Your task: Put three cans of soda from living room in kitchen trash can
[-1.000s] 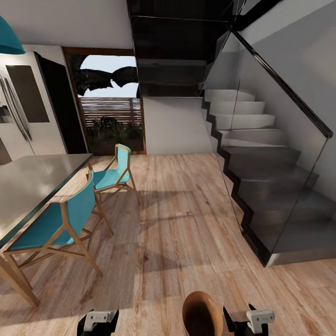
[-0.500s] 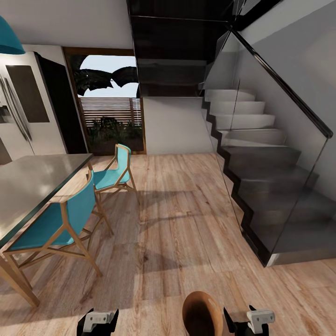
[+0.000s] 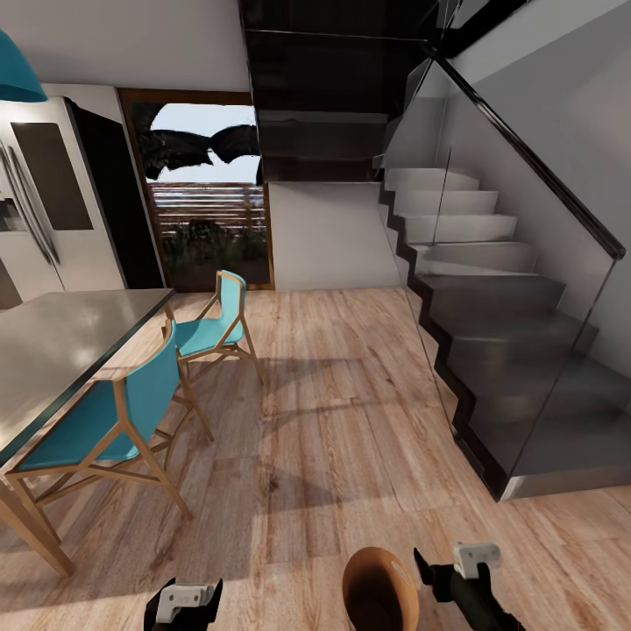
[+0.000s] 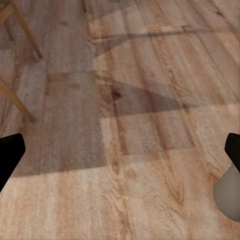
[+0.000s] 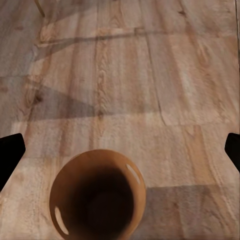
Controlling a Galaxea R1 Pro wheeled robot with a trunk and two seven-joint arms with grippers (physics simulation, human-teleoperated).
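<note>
Low at the head view's bottom edge, the right gripper [image 3: 443, 574] hangs just beside the small round grey bin with a copper-brown inside [image 3: 379, 589], its dark fingertips [image 5: 11, 152] spread wide with nothing between them. Across from it, the left gripper [image 3: 184, 605] is likewise wide and empty above the light wood plank floor [image 3: 350, 412]. Beyond stand two teal wooden-framed chairs [image 3: 210, 329] beside a grey-topped table [image 3: 61, 350], with a glass-railed grey staircase [image 3: 491, 324] opposite.

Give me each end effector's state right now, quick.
Left end effector: open, holding nothing, over bare wood floor.
Right end effector: open, holding nothing, above the bin.
</note>
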